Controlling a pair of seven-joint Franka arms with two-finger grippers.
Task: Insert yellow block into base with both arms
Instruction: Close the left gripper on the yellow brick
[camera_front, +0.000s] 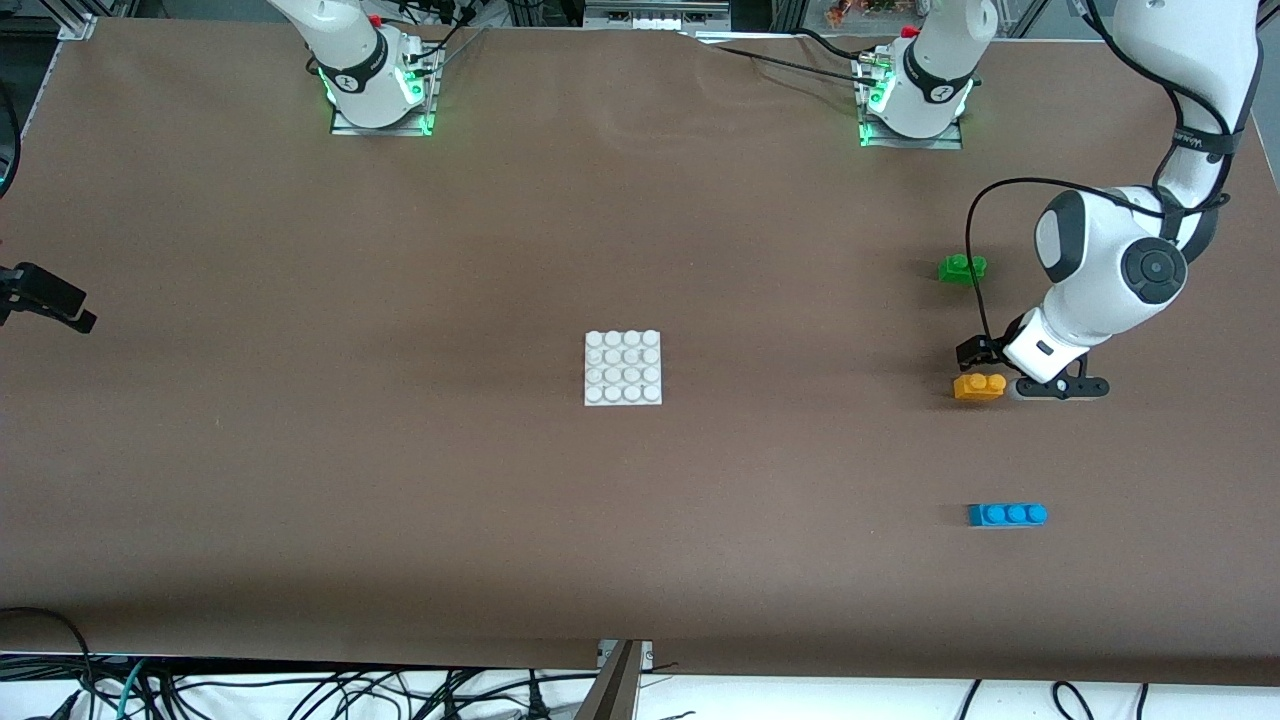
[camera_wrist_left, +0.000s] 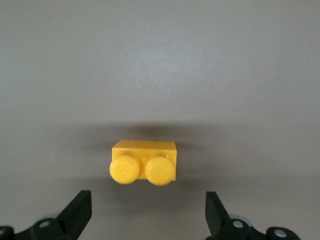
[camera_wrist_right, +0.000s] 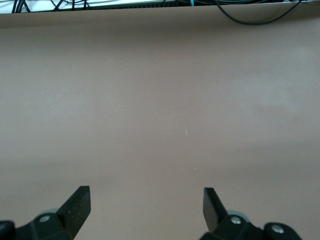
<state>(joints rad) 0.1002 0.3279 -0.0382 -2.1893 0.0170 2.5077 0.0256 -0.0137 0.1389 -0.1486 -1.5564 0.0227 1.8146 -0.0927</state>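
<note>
My left gripper (camera_wrist_left: 147, 212) is low over the table (camera_front: 300, 480), toward the left arm's end, right at the yellow block (camera_front: 979, 386). Fingers spread wide, nothing between them. In the left wrist view both fingertips (camera_wrist_left: 80, 207) flank bare surface, and the yellow block sits just ahead of the gap, studs facing the camera, not touched. In the front view the gripper's black parts sit just beside the block, on the side toward the left arm's edge of the table.

My right gripper (camera_wrist_right: 145, 210) is also spread and empty. The right wrist view shows only bare brown surface under it, with the table's edge and cables past that. In the front view only a black bit shows at the table edge on the right arm's end; that arm waits.

The base (camera_front: 623, 368) lies flat near the middle of the table, studs up, nothing on it. It is well apart from the yellow block.

Other bricks, all toward the left arm's end: green brick (camera_front: 962, 268) farther from the front camera than the yellow block, blue brick (camera_front: 1007, 515) nearer to the camera. The three stand roughly in a row, each apart from the others. None is touched.
</note>
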